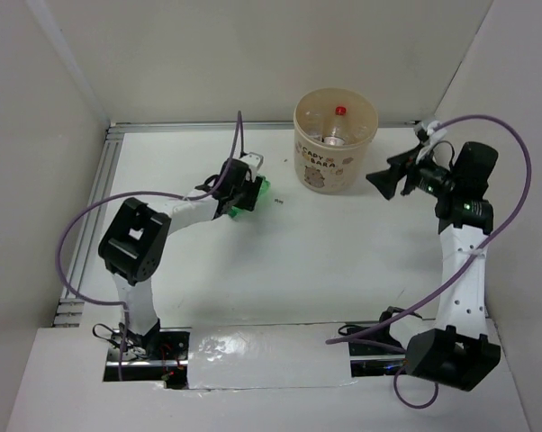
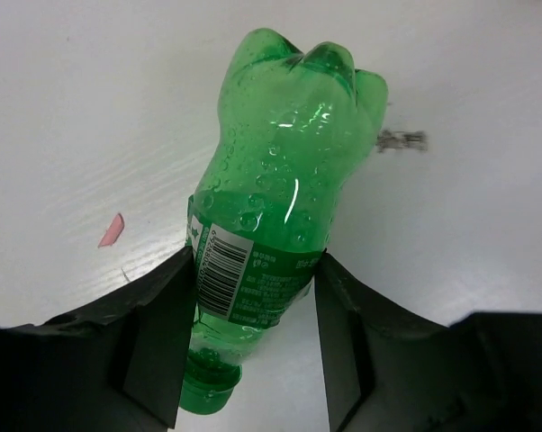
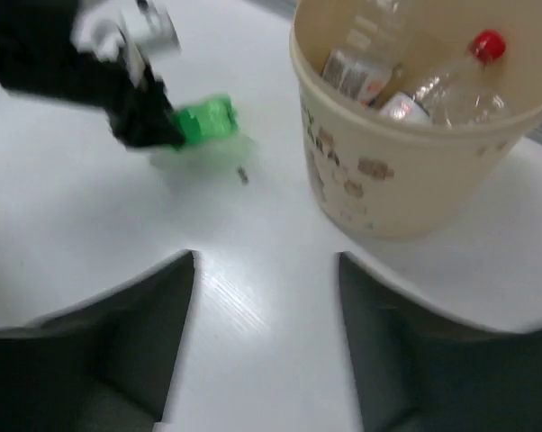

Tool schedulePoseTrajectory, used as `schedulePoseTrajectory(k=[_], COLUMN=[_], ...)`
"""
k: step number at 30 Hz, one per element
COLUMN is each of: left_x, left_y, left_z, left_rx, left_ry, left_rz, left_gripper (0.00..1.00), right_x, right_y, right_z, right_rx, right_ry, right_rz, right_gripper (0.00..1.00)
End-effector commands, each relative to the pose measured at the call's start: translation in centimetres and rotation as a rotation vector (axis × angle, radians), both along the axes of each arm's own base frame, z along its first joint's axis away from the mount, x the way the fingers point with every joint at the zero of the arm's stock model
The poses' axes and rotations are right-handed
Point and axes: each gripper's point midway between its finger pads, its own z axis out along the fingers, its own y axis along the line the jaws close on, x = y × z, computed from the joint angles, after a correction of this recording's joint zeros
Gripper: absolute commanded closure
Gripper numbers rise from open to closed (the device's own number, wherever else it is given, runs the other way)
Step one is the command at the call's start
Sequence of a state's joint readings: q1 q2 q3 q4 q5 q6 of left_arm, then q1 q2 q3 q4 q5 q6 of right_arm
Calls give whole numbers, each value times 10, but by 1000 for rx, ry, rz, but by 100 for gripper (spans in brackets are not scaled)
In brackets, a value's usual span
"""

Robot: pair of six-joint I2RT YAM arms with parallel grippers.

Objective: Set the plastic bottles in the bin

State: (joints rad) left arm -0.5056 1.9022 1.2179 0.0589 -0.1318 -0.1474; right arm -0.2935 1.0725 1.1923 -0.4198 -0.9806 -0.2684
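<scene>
Left of bin (image 1: 320, 173), clamping green bottle (image 2: 289, 153) with left gripper (image 2: 253, 270); holding right gripper (image 3: 265, 259) jaws apart. Next: lifting, carrying right, releasing over bin.

The green bottle (image 2: 289, 153) is glossy, see-through plastic, beaded with droplets. The table (image 2: 91, 108) looks matt white, faintly grained. The bin (image 3: 388, 193) is smooth beige plastic; the left gripper (image 2: 253, 270) is matt black.
</scene>
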Motion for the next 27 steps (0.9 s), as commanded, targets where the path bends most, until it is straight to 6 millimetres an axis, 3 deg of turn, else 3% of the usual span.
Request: schedulePoseTrajectory(k=[1,2,3,4,6,7,11,12,13,14,15,16,17,18,19,20,21,22,23,24,25,27], left_x=[-5,-19,-26,-31,-46,-47,-45,-39,-38,-28,-20,-12,1,5,11,19,34,38,45,58,61,70], left_y=[-29,-47,-55,-64,-88,-98,-140,-147,-157,-172,-179,-194,-199,-207,-208,-211,-216,-217,-220,-230,-229,-238], left_z=[115,139,194,221,259,292,338,341,360,347,348,376,354,356,376,373,355,370,366,340,361,336], left_rx=[-217,-266,-341,-386,-459,-511,-663,-691,-722,-732,-746,-786,-762,-771,-806,-810,-796,-819,-809,-779,-800,-756], left_ry=[-205,-239,-334,-383,-429,-481,-540,-536,-578,-562,-573,-631,-607,-621,-676,-689,-683,-717,-710,-676,-706,-638], left_rz=[-74,-144,-167,-193,-258,-287,-348,-342,-360,-364,-333,-324,-292,-275,-262,-242,-204,-191,-175,-163,-153,-145], left_gripper=[100,100,100,100,100,100,100,100,100,100,100,100,100,100,98,95,95,95,91,90,88,77], right_x=[-37,-46,-52,-54,-63,-66,-79,-76,-74,-74,-73,-74,-74,-74,-76,-75,-76,-78,-78,-78,-79,-79], right_y=[4,6,5,1,1,2,0,-2,-2,-2,-3,-2,-2,-2,-1,-3,-3,-2,-4,-3,-3,-5], right_z=[-45,-54,-71,-81,-107,-116,-152,-153,-151,-151,-153,-156,-156,-158,-159,-160,-158,-157,-158,-156,-155,-156], right_rx=[-48,-74,-69,-79,-113,-124,-168,-179,-176,-176,-179,-175,-175,-190,-186,-200,-204,-212,-219,-223,-233,-232], right_ry=[76,79,113,131,158,167,239,225,220,220,223,231,231,228,239,237,229,221,225,215,201,213], right_rz=[83,98,95,76,92,104,121,124,118,118,123,124,124,129,131,126,125,129,124,122,124,113], right_gripper=[31,51,86,96,100,98,82,82,82,82,82,82,82,81,81,81,81,81,81,81,81,71])
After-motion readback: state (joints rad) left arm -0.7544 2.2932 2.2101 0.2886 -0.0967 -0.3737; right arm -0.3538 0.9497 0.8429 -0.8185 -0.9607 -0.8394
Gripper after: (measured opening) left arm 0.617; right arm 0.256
